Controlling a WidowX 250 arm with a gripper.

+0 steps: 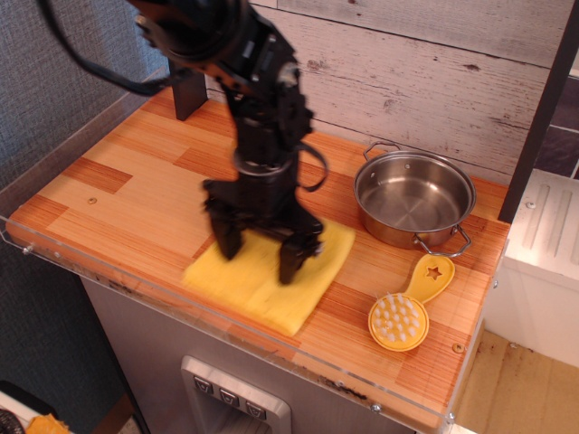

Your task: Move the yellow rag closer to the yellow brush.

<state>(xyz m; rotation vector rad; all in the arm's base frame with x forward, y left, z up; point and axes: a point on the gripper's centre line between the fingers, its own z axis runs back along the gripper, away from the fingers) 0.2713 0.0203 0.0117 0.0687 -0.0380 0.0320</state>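
Spanning the frame: a striped orange-and-tan wooden bench with a clear acrylic lip along its front and left edges, backed by a whitewashed plank wall and flanked on the left by a grey textured panel.

Item: large bright yellow folded cloth rag, soft, roughly rectangular, lying flat near the front edge, mid-bench, one corner reaching toward the brush.

Item: small yellow plastic brush, round head studded with white bristle nubs, short handle pierced by a star-shaped hole; lies right of the rag, near but apart from it, handle pointing toward the pot.

Item: round polished steel pot, two wire loop handles, sitting toward the back right, just behind the brush.

Item: black jointed robot arm with black end effector, slightly blurred; two fingers spread wide, both tips down on the rag's upper surface, nothing clamped between them.
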